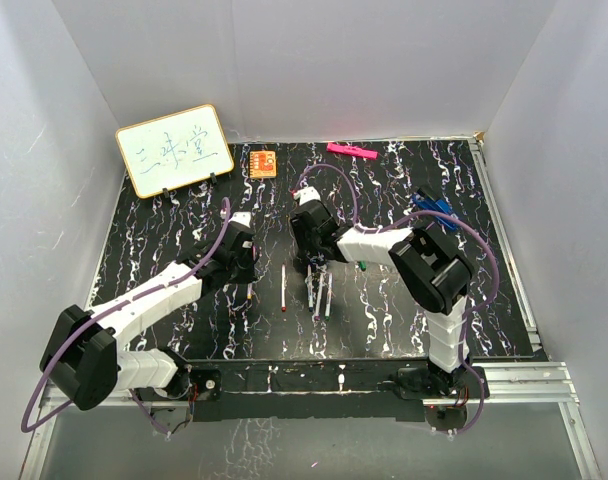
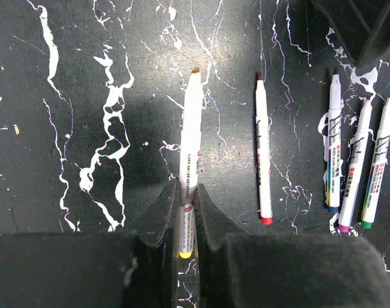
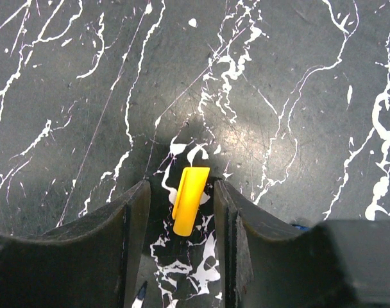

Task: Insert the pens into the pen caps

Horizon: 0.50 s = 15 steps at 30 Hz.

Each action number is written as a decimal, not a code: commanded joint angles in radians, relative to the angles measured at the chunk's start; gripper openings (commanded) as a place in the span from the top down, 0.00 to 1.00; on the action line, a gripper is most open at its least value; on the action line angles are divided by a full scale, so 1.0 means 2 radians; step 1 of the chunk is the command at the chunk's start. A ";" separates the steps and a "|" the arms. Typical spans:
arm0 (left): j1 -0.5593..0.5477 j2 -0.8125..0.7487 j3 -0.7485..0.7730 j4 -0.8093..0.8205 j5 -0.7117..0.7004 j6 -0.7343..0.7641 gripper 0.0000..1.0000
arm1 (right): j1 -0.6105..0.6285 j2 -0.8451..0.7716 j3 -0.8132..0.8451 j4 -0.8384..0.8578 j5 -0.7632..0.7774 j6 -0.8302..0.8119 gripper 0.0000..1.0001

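Left claw (image 2: 185, 196) pinching yellow pen (image 2: 190, 138), right claw (image 3: 181, 192) wide around yellow cap (image 3: 190, 200), pen print unreadable

**Gloss and matt meet on a marbled tabletop**

The table (image 1: 144, 230) has a smooth black marble-look top, veined white and faintly shiny. The yellow pen (image 2: 190, 128) has a smooth white plastic barrel, and the yellow cap (image 3: 190, 199) is glossy plastic. The left gripper (image 2: 187, 196) and the right gripper (image 3: 181, 189) look like matt black plastic. The near rail (image 1: 524, 375) looks like brushed metal.
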 commanded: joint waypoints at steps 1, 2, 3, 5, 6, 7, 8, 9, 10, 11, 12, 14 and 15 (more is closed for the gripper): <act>0.002 -0.005 0.003 -0.002 -0.009 -0.002 1.00 | 0.001 0.012 0.018 -0.010 0.019 0.000 0.60; 0.002 -0.005 0.004 -0.002 -0.010 -0.002 1.00 | 0.000 0.013 0.018 -0.011 0.019 0.001 0.62; 0.002 -0.006 0.003 -0.003 -0.012 -0.002 1.00 | 0.001 0.014 0.019 -0.013 0.019 0.002 0.63; 0.002 -0.008 0.004 -0.004 -0.014 -0.002 1.00 | 0.001 0.017 0.021 -0.019 0.017 0.006 0.66; 0.002 -0.009 0.005 -0.004 -0.015 -0.002 1.00 | 0.001 0.018 0.022 -0.021 0.016 0.008 0.69; 0.002 -0.011 0.004 -0.005 -0.017 -0.002 1.00 | 0.001 0.019 0.022 -0.024 0.015 0.009 0.72; 0.002 -0.012 0.004 -0.006 -0.017 -0.002 1.00 | 0.000 0.020 0.023 -0.027 0.014 0.011 0.77; 0.002 -0.013 0.003 -0.006 -0.019 -0.002 1.00 | 0.001 0.021 0.023 -0.029 0.012 0.013 0.82; 0.002 -0.014 0.004 -0.007 -0.020 -0.002 1.00 | 0.001 0.021 0.024 -0.035 0.011 0.015 0.86; 0.002 -0.014 0.003 -0.008 -0.020 -0.002 1.00 | 0.001 0.023 0.024 -0.038 0.010 0.017 0.91; 0.001 -0.015 0.003 -0.008 -0.022 -0.002 1.00 | 0.001 0.023 0.025 -0.042 0.010 0.018 0.93; 0.002 -0.014 0.003 -0.010 -0.022 -0.002 1.00 | 0.001 0.024 0.027 -0.050 0.012 0.020 0.95; 0.002 -0.013 0.003 -0.010 -0.022 -0.002 1.00 | 0.000 0.024 0.029 -0.054 0.014 0.021 0.96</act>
